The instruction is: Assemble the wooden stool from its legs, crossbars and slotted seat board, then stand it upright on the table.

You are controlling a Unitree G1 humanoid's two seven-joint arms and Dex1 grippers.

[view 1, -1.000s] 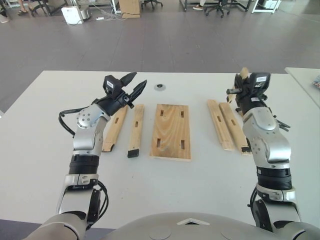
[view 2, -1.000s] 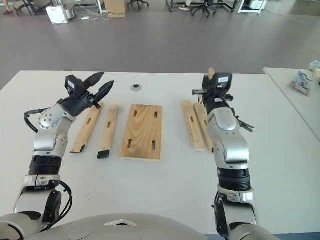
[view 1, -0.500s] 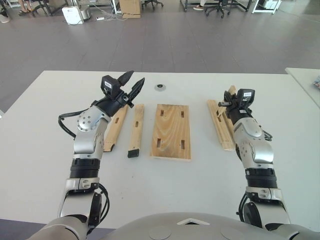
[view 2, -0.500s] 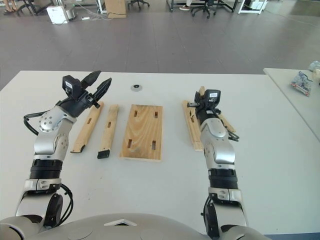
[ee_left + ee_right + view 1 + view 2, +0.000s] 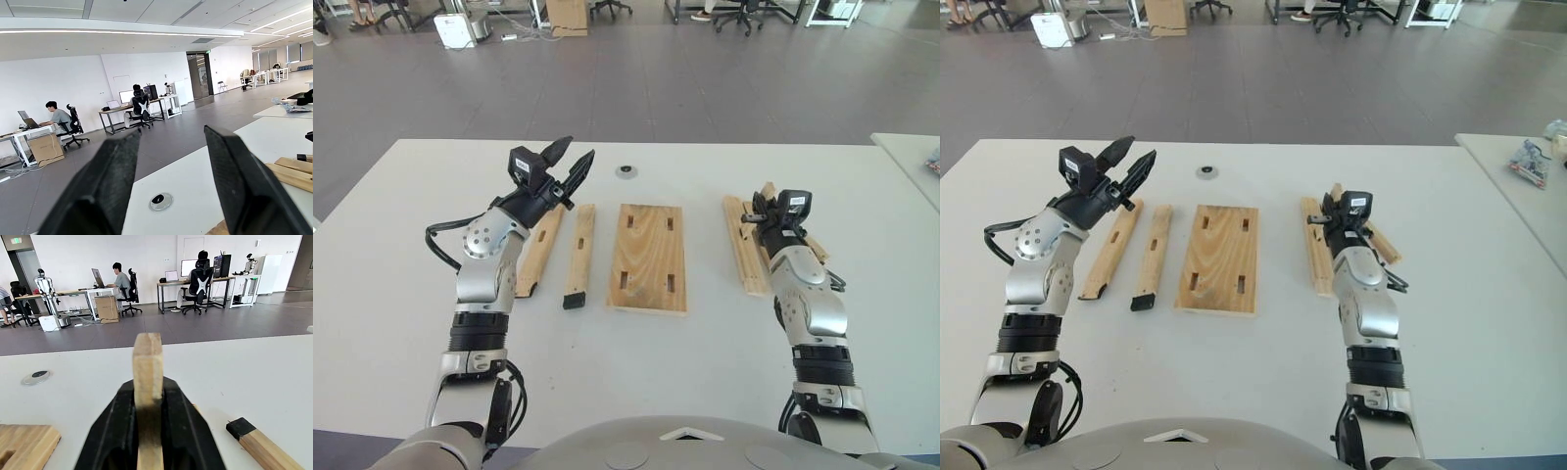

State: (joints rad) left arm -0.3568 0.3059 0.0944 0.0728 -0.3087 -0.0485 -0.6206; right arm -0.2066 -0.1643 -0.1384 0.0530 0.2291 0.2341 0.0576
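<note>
Now, step: start; I judge nothing joined.
Right end effector (image 5: pixel 148 396): clamped on a wooden piece (image 5: pixel 148 357), low beside the right-hand legs (image 5: pixel 742 250).
Left end effector (image 5: pixel 580 148): fingers apart, above the left legs (image 5: pixel 540 250).
Seat board (image 5: pixel 649 257): flat, middle of the counter (image 5: pixel 401 294).
Next: bring the piece square to a leg slot.

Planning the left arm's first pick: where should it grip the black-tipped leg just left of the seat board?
Mid-length, from above, fingers across its narrow width: the leg lies flat, with bare table on both long sides.
</note>
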